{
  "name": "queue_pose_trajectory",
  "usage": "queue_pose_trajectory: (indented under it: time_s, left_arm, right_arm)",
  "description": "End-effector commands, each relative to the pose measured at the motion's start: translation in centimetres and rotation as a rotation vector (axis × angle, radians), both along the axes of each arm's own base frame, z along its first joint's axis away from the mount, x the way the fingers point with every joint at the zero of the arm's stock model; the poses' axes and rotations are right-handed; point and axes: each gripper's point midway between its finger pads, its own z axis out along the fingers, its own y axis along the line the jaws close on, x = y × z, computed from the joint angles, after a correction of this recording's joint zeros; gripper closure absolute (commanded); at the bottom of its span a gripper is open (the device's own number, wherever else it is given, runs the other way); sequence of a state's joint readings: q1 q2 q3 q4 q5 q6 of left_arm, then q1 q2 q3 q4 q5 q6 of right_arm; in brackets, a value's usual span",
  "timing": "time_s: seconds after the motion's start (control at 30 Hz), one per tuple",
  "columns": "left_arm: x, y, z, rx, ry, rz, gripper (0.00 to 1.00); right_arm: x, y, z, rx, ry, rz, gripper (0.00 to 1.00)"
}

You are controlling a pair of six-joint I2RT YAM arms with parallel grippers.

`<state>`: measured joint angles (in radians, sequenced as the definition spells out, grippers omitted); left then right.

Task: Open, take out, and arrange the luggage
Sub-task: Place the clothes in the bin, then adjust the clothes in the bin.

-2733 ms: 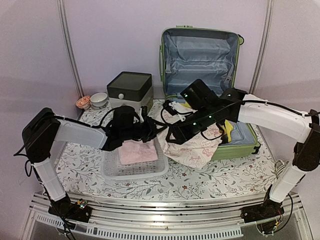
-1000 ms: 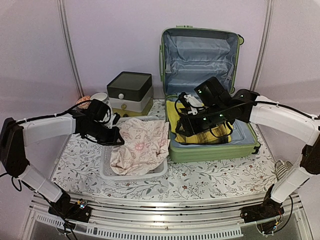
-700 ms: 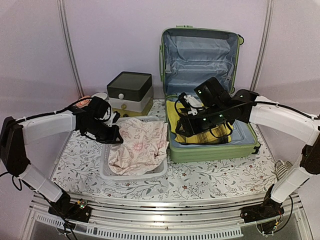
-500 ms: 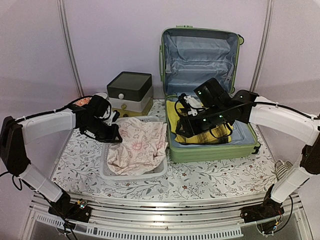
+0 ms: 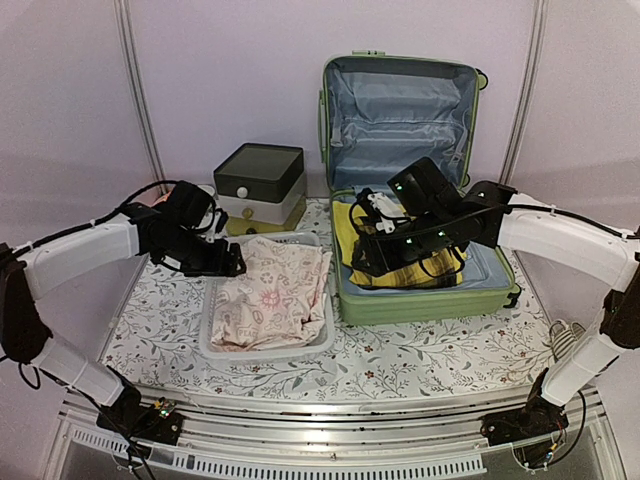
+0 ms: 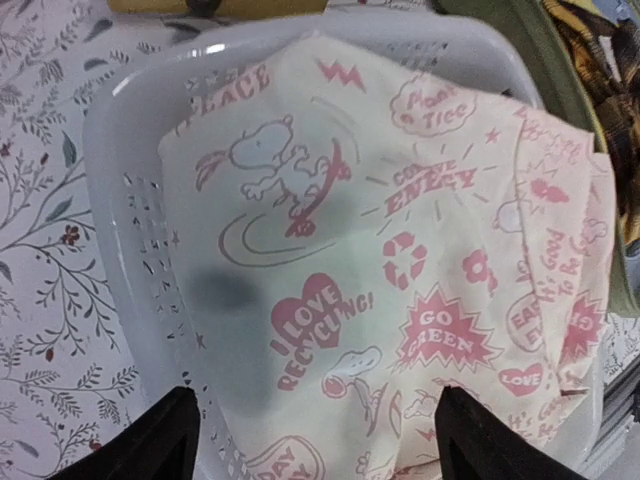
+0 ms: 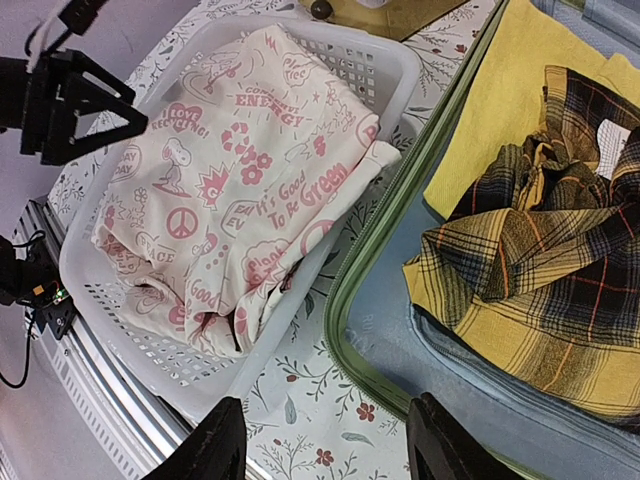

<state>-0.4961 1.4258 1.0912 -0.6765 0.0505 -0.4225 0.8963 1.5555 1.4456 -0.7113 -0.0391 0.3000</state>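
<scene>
1. The suitcase (image 5: 430, 303) lies open at the table's 2 o'clock, its lid upright at its 12 o'clock edge against the back wall.
2. A plaid shirt (image 7: 510, 270) sits inside it on a yellow garment (image 7: 500, 120).
3. The right gripper (image 7: 325, 405) hovers over the suitcase's 9 o'clock rim, fingers spread and holding nothing.
4. At 9 o'clock of the suitcase, just beside it, a white basket (image 5: 265, 352) holds a pink-printed cloth (image 5: 270, 300).
5. The left gripper (image 6: 318, 400) hangs over the basket's 10 o'clock corner, fingers spread wide and holding nothing.
</scene>
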Motion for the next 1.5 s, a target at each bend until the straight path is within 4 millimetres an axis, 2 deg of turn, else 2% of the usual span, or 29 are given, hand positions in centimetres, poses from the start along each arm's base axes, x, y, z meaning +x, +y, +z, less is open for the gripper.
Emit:
queue_pose_trajectory:
  time_s: [0.0,0.1,0.17,0.23,0.27,0.4,0.47,0.63,0.73,0.83,0.9,0.97,1.07,1.17,1.23,1.27,1.33,1.37,1.47]
  left_arm:
    - [0.7,-0.6,6.3,-0.040,-0.162,0.017,0.19]
    - [0.4,-2.1,6.9,-0.100,-0.188,-0.027,0.40]
    - [0.5,-3.7,6.6,-0.168,-0.192,-0.070,0.64]
    - [0.6,-4.8,5.7,-0.201,-0.165,-0.084,0.92]
    - [0.8,-5.2,5.4,-0.203,-0.156,-0.083,1.00]
    - [2.4,-6.1,4.1,-0.168,-0.185,-0.058,1.00]
    - [3.3,-5.7,2.3,-0.127,-0.186,-0.028,1.00]
    - [4.5,-3.8,-4.3,0.005,-0.120,0.062,1.00]
    - [4.8,-3.8,-8.0,0.034,-0.063,0.061,1.00]
    - [4.9,-4.6,-10.0,0.045,-0.003,0.036,1.00]
    - [4.9,-5.4,-9.3,0.063,-0.007,0.017,1.00]
    - [4.8,-6.2,-6.8,0.096,-0.087,0.002,1.00]
    - [4.2,-7.9,-2.0,0.095,-0.215,-0.030,1.00]
    - [3.4,-8.6,1.4,0.050,-0.289,-0.038,1.00]
    - [2.7,-8.5,2.9,0.013,-0.325,-0.032,1.00]
    - [2.4,-8.5,3.6,-0.013,-0.346,-0.030,0.98]
    - [1.9,-8.3,4.5,-0.063,-0.383,-0.024,0.88]
    - [1.7,-8.1,4.8,-0.085,-0.396,-0.019,0.70]
    - [1.3,-7.6,4.9,-0.132,-0.410,0.020,0.07]
  right_arm:
    - [0.0,0.1,0.3,0.016,-0.002,-0.008,0.44]
    - [0.1,0.2,0.2,0.016,-0.001,-0.007,0.44]
    - [0.2,0.3,0.3,0.019,-0.004,-0.007,0.44]
    - [0.2,0.3,0.6,0.025,-0.009,-0.010,0.44]
    - [0.3,0.2,0.7,0.027,-0.013,-0.014,0.45]
    - [0.4,-0.2,1.2,0.037,-0.034,-0.037,0.46]
    - [0.5,-0.5,1.5,0.047,-0.046,-0.056,0.46]
    - [0.9,-1.5,2.1,0.066,-0.086,-0.108,0.46]
    - [0.9,-1.9,2.4,0.075,-0.100,-0.124,0.46]
    - [1.0,-2.1,2.7,0.078,-0.111,-0.134,0.46]
    - [1.1,-2.4,3.2,0.080,-0.123,-0.147,0.46]
    - [1.3,-3.0,3.6,0.078,-0.146,-0.168,0.45]
    - [1.4,-4.0,4.2,0.082,-0.176,-0.204,0.44]
    - [1.3,-4.9,4.8,0.097,-0.202,-0.234,0.43]
    - [1.1,-5.5,5.2,0.107,-0.215,-0.249,0.43]
    - [1.0,-5.9,5.2,0.110,-0.221,-0.258,0.42]
    - [0.8,-6.4,5.2,0.118,-0.233,-0.267,0.39]
    - [0.7,-6.8,5.3,0.123,-0.241,-0.274,0.38]
    - [0.3,-7.5,3.6,0.103,-0.227,-0.282,0.37]
